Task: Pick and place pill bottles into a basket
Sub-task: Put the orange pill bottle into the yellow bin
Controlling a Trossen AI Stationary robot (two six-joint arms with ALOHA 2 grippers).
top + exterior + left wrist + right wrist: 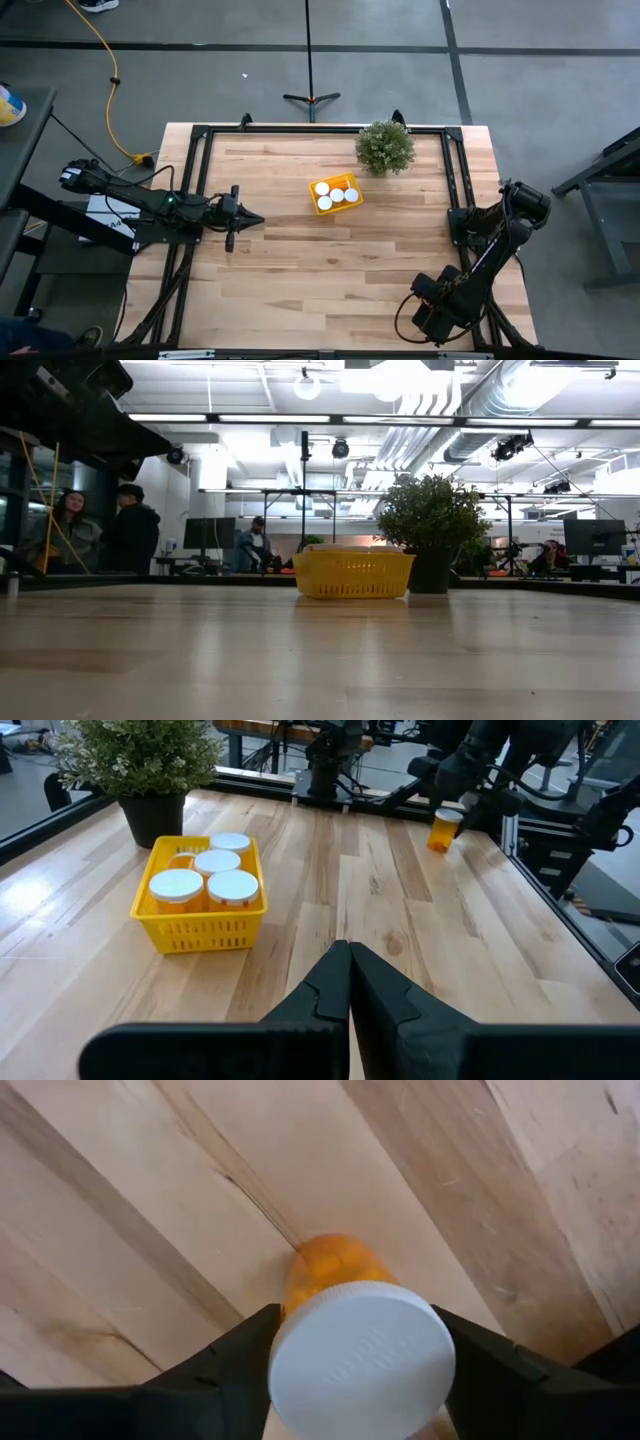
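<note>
The yellow basket [335, 193] [200, 930] stands on the table's far middle, with several white-capped pill bottles [215, 862] upright inside it. One more orange pill bottle [443, 828] [360, 1355] stands near the table's right edge. My right gripper [360, 1370] comes down on it from above and is closing on it. In the high view the right arm [445, 295] hides that bottle. My left gripper [255, 218] [347, 970] hovers shut over the table's left part, pointing toward the right edge, with nothing in it. My right gripper has the pill bottle's round white cap [300, 1370] between its two fingers, one on each side. The fingers point down from above. The bottle stays upright below them; whether its base rests on the table, I cannot tell.
A bushy potted plant [385, 148] [430, 520] stands right behind the basket at the far edge. A black frame rail [455, 190] runs along the table's sides. People stand in the room beyond the table in the low view.
</note>
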